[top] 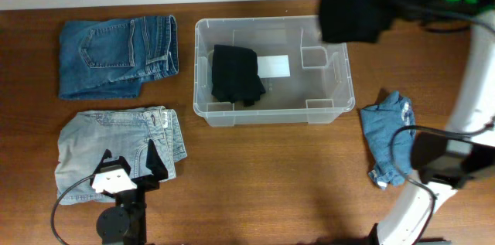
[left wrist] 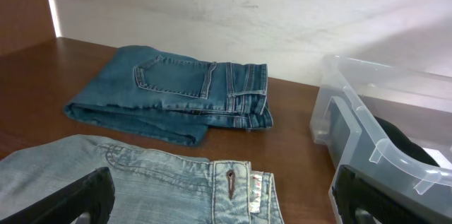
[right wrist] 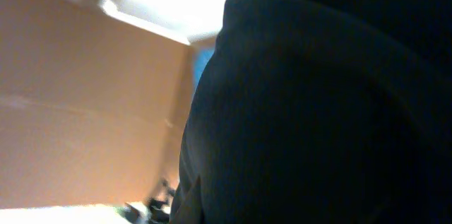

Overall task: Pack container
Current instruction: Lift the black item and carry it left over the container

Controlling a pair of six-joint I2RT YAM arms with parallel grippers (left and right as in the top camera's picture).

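Black cloth held high over the container's far right corner.

The container sits mid-counter toward the far edge, with one folded black piece in its left half. The black cloth hangs partly outside the far right rim. Let go there, it could drape over the wall or slide onto the counter. The right claw, pinched tight on that cloth, is buried under it, and dark fabric fills much of its camera's view. The left claw stands wide and empty over the light jeans at the near left corner. Its fingertips show low in its own view.
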